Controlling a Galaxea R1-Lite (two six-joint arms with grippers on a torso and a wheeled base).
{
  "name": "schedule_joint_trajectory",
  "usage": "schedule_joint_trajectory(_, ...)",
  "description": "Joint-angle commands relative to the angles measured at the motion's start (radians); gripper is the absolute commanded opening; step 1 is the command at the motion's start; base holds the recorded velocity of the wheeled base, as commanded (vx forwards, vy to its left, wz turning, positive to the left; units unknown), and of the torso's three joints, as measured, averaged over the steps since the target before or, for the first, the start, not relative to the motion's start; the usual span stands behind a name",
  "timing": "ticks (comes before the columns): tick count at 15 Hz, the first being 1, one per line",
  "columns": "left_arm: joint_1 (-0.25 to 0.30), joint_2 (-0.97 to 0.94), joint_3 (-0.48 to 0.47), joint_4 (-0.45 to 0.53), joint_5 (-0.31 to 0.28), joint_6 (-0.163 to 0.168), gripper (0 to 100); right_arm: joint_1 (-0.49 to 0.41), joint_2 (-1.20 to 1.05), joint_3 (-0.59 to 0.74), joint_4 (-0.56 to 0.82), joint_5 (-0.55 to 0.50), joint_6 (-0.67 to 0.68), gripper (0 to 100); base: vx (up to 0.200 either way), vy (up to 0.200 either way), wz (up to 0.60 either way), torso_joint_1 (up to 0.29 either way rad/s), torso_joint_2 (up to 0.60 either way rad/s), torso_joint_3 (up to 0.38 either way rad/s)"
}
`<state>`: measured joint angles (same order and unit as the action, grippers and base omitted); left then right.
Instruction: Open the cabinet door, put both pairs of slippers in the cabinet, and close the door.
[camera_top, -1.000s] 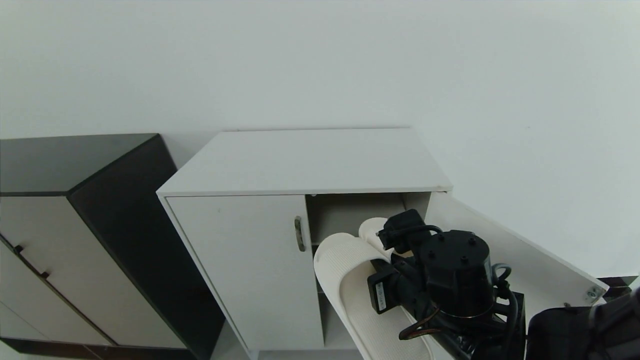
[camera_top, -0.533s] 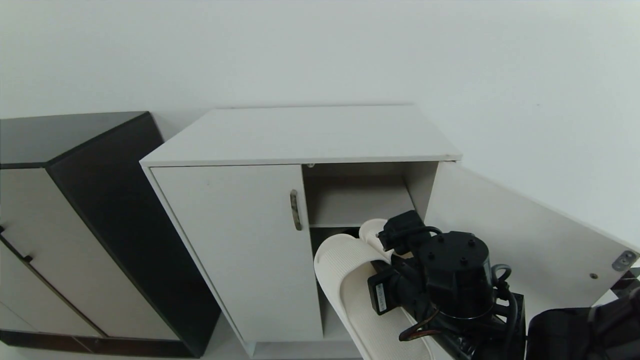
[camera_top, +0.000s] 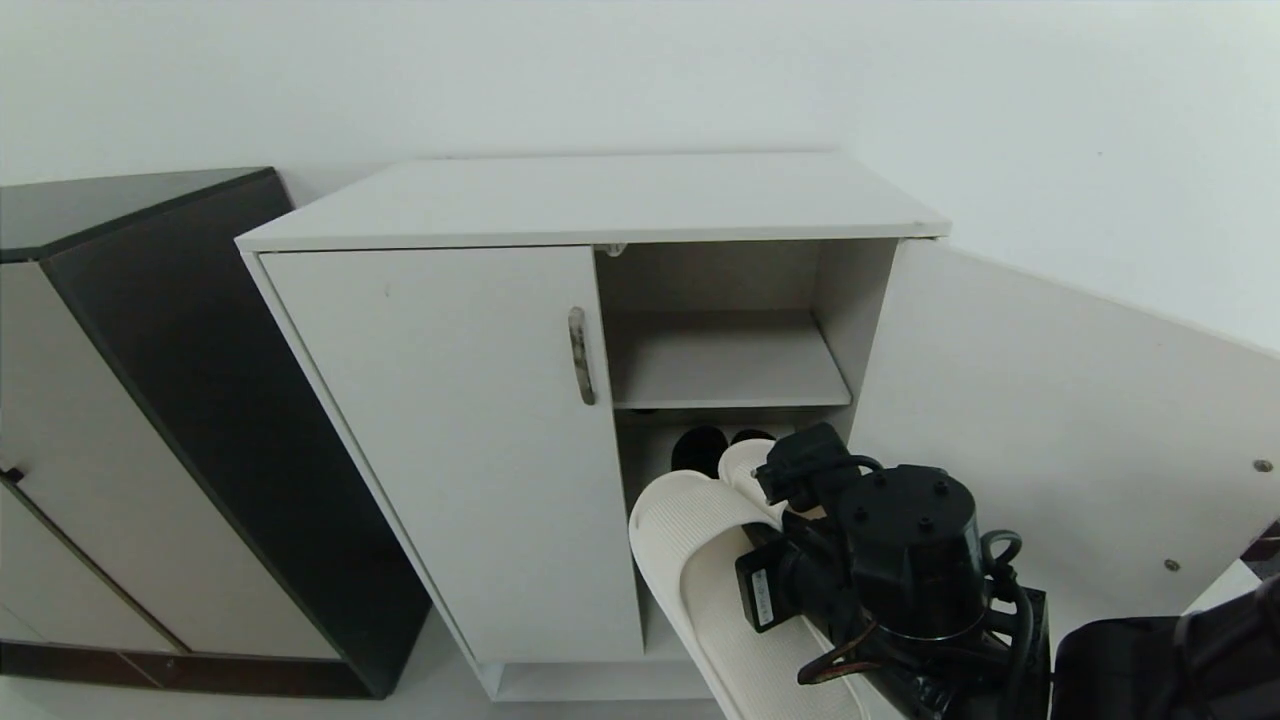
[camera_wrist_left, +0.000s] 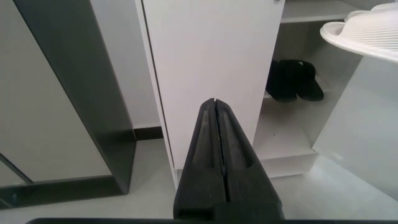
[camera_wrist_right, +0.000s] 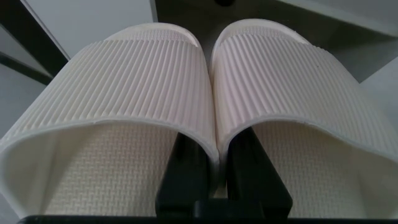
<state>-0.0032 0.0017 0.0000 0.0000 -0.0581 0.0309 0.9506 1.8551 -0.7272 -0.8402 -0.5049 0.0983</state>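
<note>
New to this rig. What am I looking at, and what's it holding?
It is a wheeled robot with two arms. The wide picture comes from a camera on its head; the other two from cameras on its wrists. Ahead stands a white cabinet, right door open, left door closed. A black pair of slippers lies inside, below the shelf. The right arm has its jaws clamped on a white pair of slippers, held before the opening. The left arm has its jaws shut on nothing.

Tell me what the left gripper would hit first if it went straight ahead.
Probably the closed door: the left gripper, jaws shut, points squarely at its panel, with nothing between. How far off it is cannot be judged.
</note>
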Motion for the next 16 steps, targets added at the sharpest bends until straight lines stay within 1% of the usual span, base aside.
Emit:
schedule_joint_trajectory(1,0.000,0.000,0.000,0.000,0.000,0.000,0,0.000,0.003,0.000,0.000,0.000,0.000,0,0.000,0.000,0.00,-0.105,0.46,0.354)
schedule_joint_trajectory(6,0.000,0.000,0.000,0.000,0.000,0.000,0,0.000,0.003,0.000,0.000,0.000,0.000,0,0.000,0.000,0.00,-0.056,0.44,0.383)
schedule_joint_trajectory(8,0.000,0.000,0.000,0.000,0.000,0.000,0,0.000,0.004,0.000,0.000,0.000,0.000,0,0.000,0.000,0.00,-0.007,0.28,0.264)
schedule_joint_trajectory(14,0.000,0.000,0.000,0.000,0.000,0.000,0,-0.006,0.029,-0.001,-0.010,-0.001,-0.002,0,0.000,0.000,0.00,0.001,0.03,0.028)
schedule_joint_trajectory(15,0.000,0.000,0.000,0.000,0.000,0.000,0,-0.009,0.038,-0.023,-0.011,-0.018,-0.008,0,0.000,0.000,0.00,0.000,0.00,0.000)
schedule_joint_trajectory(16,0.000,0.000,0.000,0.000,0.000,0.000,0,0.005,0.033,-0.055,0.000,-0.089,-0.011,0,0.000,0.000,0.00,0.000,0.00,0.000)
